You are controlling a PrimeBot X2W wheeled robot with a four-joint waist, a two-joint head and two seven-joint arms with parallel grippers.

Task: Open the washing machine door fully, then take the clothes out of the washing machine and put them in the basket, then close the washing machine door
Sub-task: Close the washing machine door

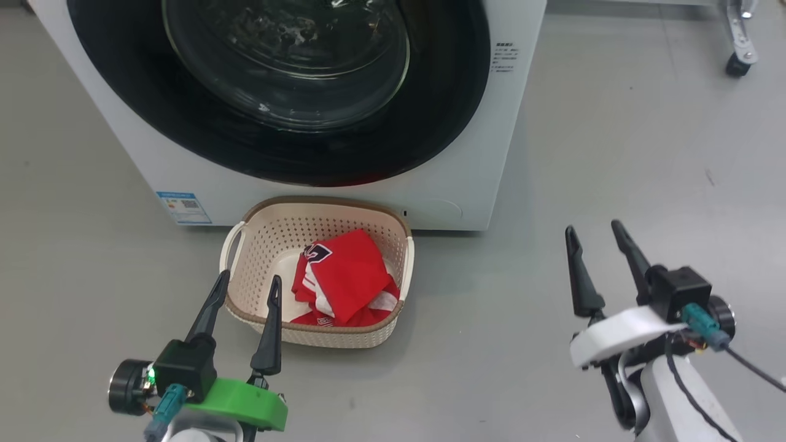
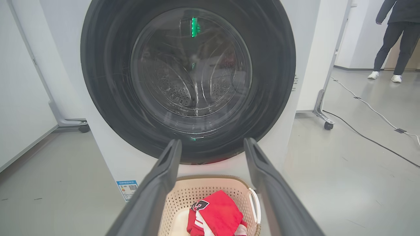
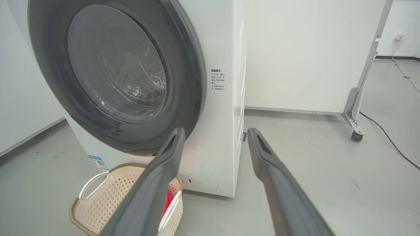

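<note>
While the big round door (image 1: 282, 73) lies flat and shut against the front of the white washing machine (image 1: 473, 184), the red clothes (image 1: 347, 276) sit bunched inside the basket (image 1: 264, 245), more toward its right side; the basket stands on the grey floor (image 1: 614, 153) just in front of the machine, its far rim close under the bottom edge of the door; the left claw (image 1: 250, 276) has its two dark fingers spread apart with nothing between them, and their tips show over the near left edge of the basket, but I cannot tell if they touch it; the right claw (image 1: 593, 227) is spread wide too and holds nothing; it hangs well off to the right of the basket, past the right corner of the machine, with bare floor all around it; farther right, a metal stand (image 1: 740, 37) rests on a small wheel (image 1: 735, 65), and a black cord (image 2: 370, 139) runs across the floor; a person (image 2: 392, 36) stands far back on that side.
</note>
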